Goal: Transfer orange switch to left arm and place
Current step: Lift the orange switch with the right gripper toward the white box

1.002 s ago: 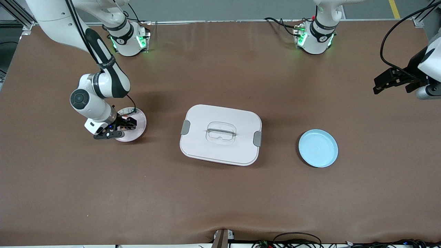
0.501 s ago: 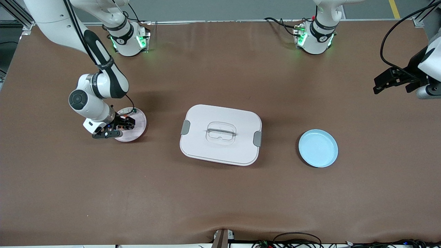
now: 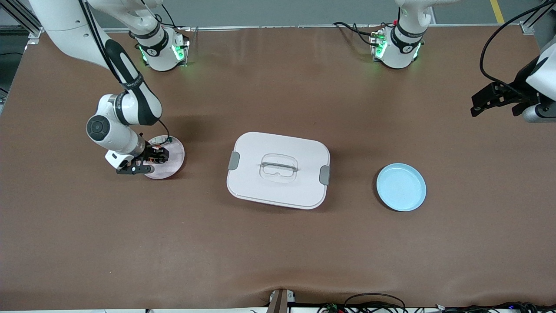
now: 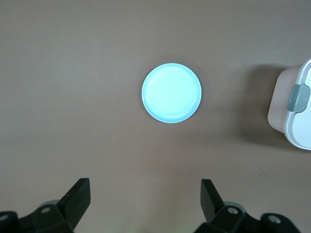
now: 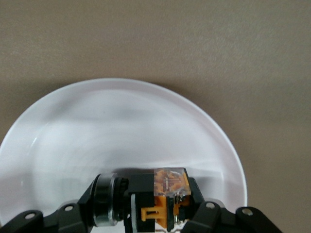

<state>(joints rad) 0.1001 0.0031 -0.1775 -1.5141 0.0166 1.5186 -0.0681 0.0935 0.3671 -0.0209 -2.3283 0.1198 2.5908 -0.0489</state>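
Right pincer has shifted slightly toward the right arm's end of the surface over the pink plate and has closed on the orange switch. Left pincer has stayed still.

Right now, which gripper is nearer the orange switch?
Right. The right gripper is shut on the orange switch over the pink plate. The left gripper waits open at the left arm's end, well past the box.
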